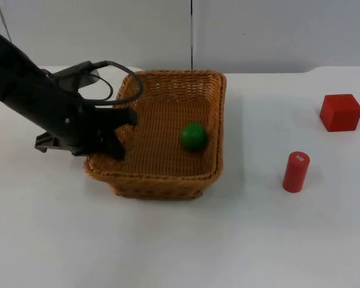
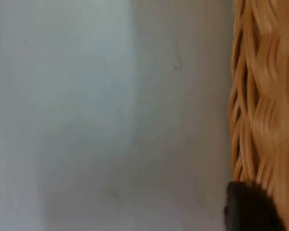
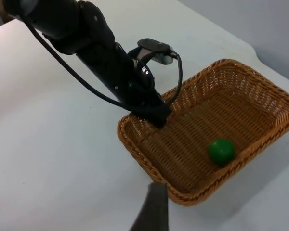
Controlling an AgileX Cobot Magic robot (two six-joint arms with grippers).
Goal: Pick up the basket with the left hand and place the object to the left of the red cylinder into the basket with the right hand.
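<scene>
The ball (image 1: pixel 194 136) already lies inside the basket (image 1: pixel 168 180), toward its right side, so the placing step looks done and what remains is probably setting the basket down or letting go. The left pincer (image 1: pixel 111 133) is clamped on the basket's left rim, one finger inside and one outside the wall; the left wrist view has the woven wall right against a fingertip. The right pincer (image 3: pixel 154 211) hangs above the counter (image 1: pixel 258 240) off the basket's near corner, well clear of the ball; whether it is open or closed I cannot tell. The red cylinder (image 1: pixel 296 171) stands upright, right of the basket, with a red cube (image 1: pixel 340 112) beyond it.
</scene>
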